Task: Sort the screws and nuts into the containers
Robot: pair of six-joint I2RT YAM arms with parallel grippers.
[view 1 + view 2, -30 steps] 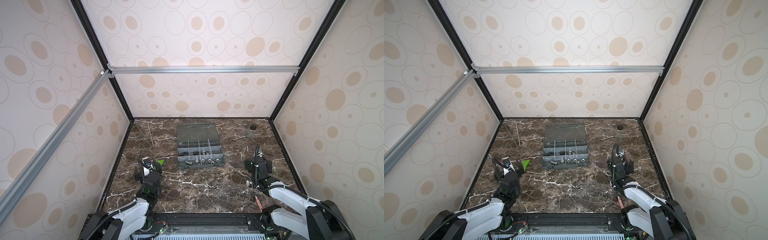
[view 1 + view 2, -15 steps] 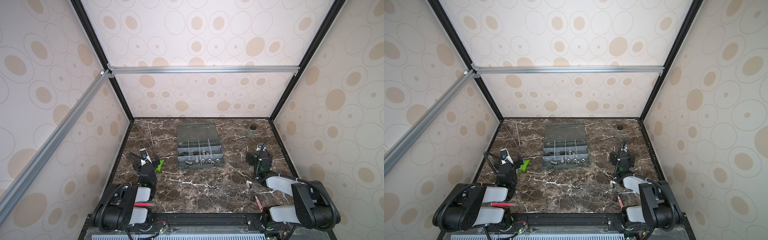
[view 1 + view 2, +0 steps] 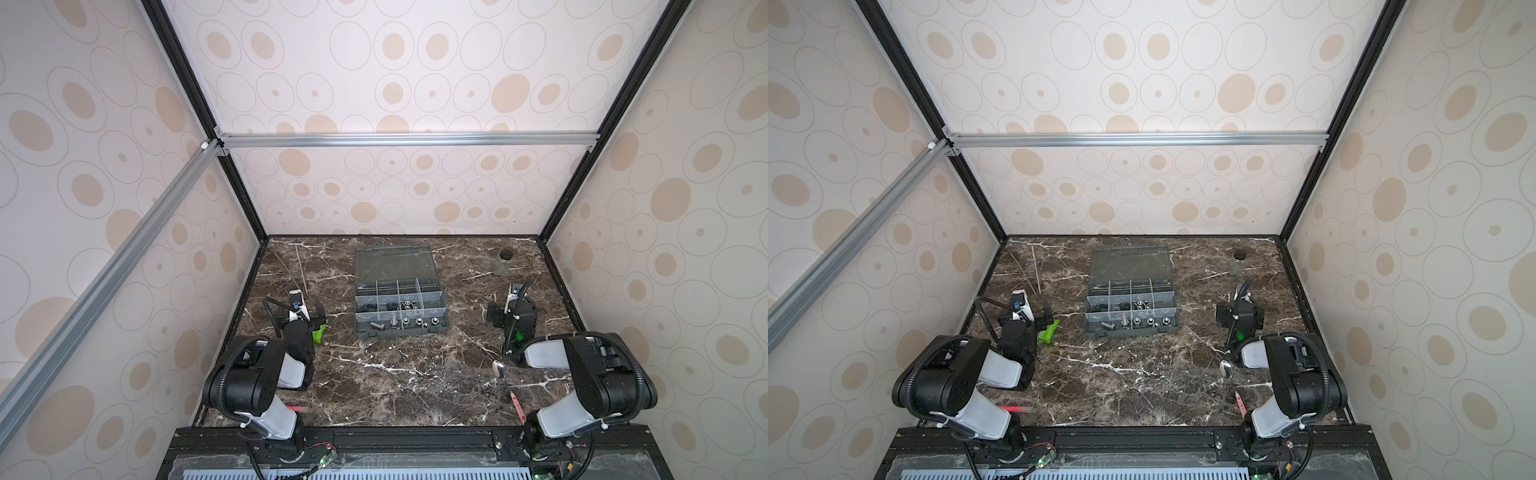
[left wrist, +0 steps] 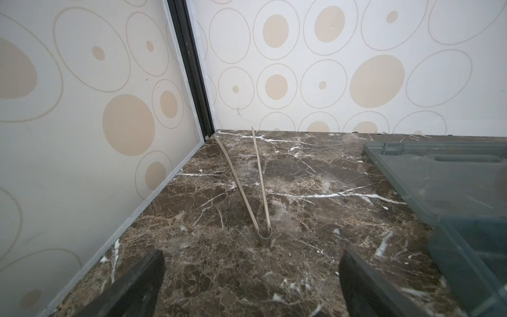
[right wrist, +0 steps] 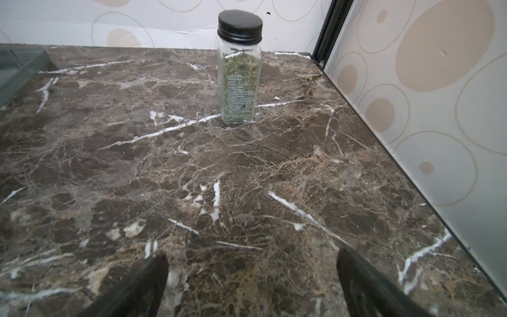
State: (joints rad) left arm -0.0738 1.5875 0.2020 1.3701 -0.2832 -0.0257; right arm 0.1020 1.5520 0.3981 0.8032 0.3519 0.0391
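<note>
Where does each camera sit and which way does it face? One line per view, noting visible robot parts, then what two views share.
Both top views: high above the robot's base, looking down over the table and organizer box; left arm and right arm show.
Left wrist: low on the left arm, facing the wooden sticks by the far corner; open left fingers show.
Right wrist: low on the right arm, facing the jar; open right fingers show.
Shared: both wrist views catch the box's clear lid.

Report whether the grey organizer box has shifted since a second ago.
No. The organizer box lies where it did, its gap to the back wall unchanged.
</note>
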